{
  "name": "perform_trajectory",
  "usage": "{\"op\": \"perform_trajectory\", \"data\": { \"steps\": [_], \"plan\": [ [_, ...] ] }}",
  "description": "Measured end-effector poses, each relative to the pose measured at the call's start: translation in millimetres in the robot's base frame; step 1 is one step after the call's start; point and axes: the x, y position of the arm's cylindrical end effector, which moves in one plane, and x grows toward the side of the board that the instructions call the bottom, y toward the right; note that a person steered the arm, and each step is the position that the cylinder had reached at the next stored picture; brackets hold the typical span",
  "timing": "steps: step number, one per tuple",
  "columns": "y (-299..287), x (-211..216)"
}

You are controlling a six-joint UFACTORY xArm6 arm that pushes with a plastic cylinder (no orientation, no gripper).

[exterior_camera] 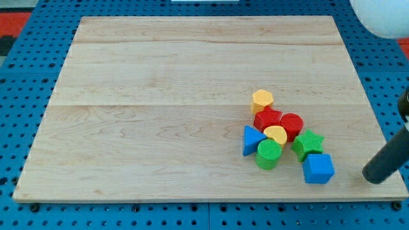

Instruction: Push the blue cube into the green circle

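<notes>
Blue cube [317, 168] sits between green cylinder [268, 154] at view's left and rod tip [374, 176] at right; no jaws exist to report.

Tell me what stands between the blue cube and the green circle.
Nothing visible stands between them: the blue cube lies to the view's right of the green circle, bare board between. My tip sits farther right, clear of the cube.

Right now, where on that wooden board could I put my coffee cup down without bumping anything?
The board's whole left half and its top strip are bare wood. It is crowded at the lower right: the yellow hexagon, red blocks, blue triangle, green circle, green star and blue cube cluster there, with my tip just right of the cube.
</notes>
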Motion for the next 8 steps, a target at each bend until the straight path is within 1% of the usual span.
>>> {"op": "perform_trajectory", "data": {
  "steps": [1, 2, 3, 5, 6, 7, 8],
  "plan": [
    [-39.8, -26.9],
    [13.3, 14.2],
    [-25.5, 17.2],
    [-85.8, -1.4],
    [-94.9, 26.4],
    [-111.5, 30.2],
    [-101.5, 30.2]
  ]
}}
